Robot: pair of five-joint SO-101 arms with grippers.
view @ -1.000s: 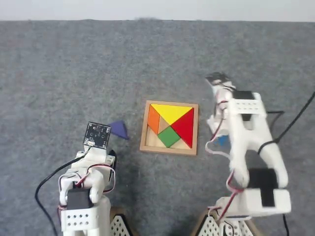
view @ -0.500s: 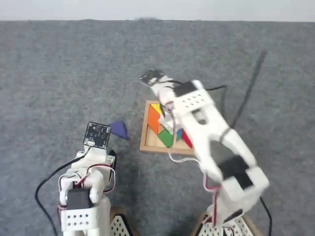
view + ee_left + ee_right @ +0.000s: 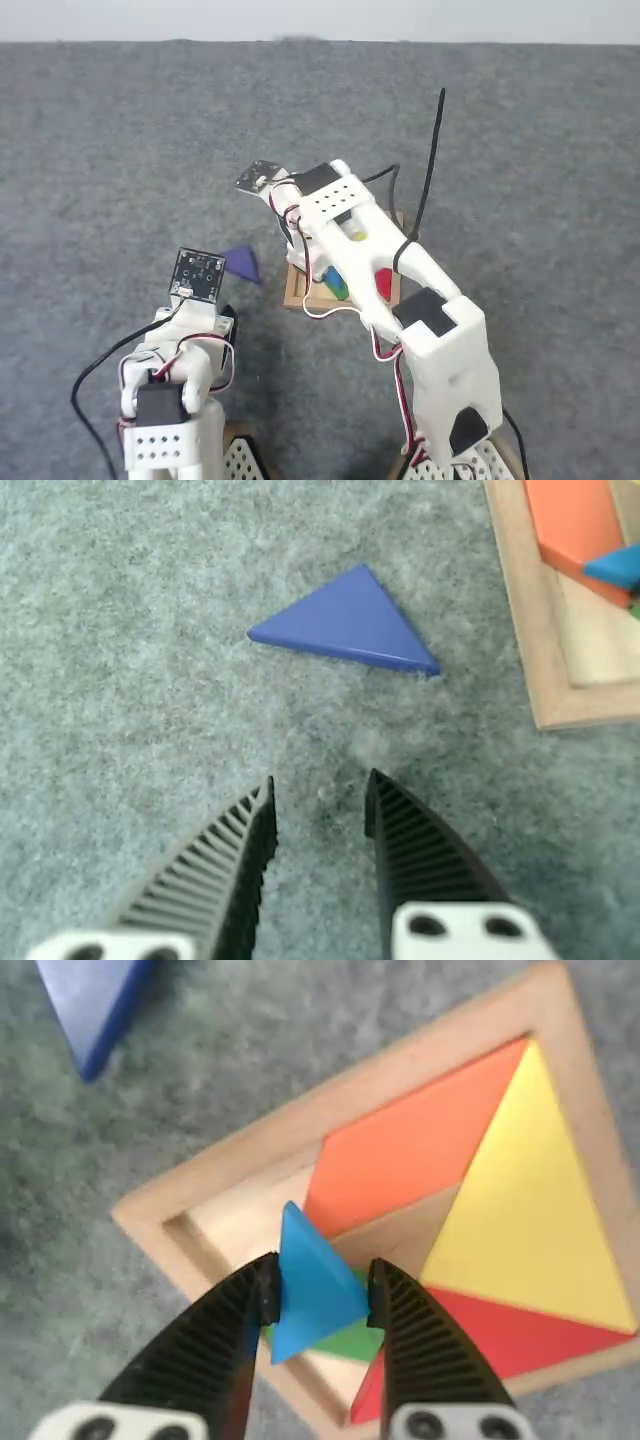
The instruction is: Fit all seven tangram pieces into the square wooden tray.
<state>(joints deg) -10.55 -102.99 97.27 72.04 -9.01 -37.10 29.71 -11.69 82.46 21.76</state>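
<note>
The square wooden tray (image 3: 300, 1130) holds an orange piece (image 3: 410, 1150), a yellow triangle (image 3: 530, 1230), a red triangle (image 3: 500, 1335) and a green piece (image 3: 350, 1343). My right gripper (image 3: 318, 1295) is shut on a small light blue triangle (image 3: 310, 1285), held just above the tray's bare wooden part beside the orange and green pieces. In the high view the right arm (image 3: 345, 215) lies across the tray (image 3: 293, 292). A dark blue triangle (image 3: 345, 625) lies on the carpet left of the tray (image 3: 560, 680). Just short of it, my left gripper (image 3: 320, 820) stands open.
Grey carpet covers the table all around. The dark blue triangle (image 3: 240, 263) sits between the left arm (image 3: 170, 400) and the tray. A black cable (image 3: 432, 150) rises from the right arm.
The right arm has swung from the tray's right side leftward over the tray, carrying the light blue triangle. The left arm has kept still.
</note>
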